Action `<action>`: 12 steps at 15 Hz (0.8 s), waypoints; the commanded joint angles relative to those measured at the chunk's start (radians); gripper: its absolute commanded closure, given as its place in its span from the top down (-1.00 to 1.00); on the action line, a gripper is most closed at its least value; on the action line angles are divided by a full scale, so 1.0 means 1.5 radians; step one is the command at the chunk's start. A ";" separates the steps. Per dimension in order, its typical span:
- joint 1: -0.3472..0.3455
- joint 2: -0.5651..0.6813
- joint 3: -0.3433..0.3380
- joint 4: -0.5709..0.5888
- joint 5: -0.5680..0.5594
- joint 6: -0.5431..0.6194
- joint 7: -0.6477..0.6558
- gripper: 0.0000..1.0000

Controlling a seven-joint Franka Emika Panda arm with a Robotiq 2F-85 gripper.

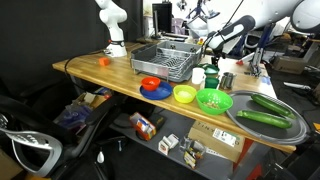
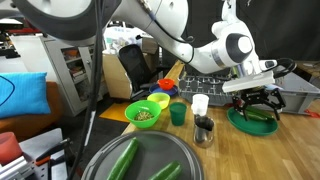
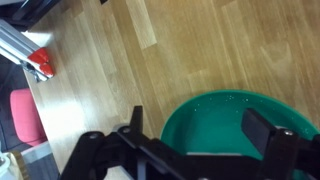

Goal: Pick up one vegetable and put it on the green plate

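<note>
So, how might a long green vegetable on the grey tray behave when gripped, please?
Rounded, the long green vegetable would probably roll if nudged. Its glossy skin may be slippery. Lying straight on the grey tray, it seems stiff.

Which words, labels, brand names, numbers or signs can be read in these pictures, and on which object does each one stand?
None can be read in any view.
Brown cardboard box on the lower shelf: any print is too blurred to read.
Colourful small packet on the same shelf: print is too small to read.
Dark green glossy round plate: plain, no marking seen.
</note>
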State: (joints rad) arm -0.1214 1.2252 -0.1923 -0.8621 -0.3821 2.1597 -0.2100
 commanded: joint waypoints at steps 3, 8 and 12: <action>0.000 0.000 0.000 0.000 0.000 0.001 0.003 1.00; -0.005 0.003 0.008 0.008 0.013 -0.006 0.008 1.00; -0.038 0.013 0.033 0.020 0.101 -0.010 0.053 1.00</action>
State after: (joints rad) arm -0.1358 1.2283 -0.1799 -0.8606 -0.2987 2.1541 -0.1773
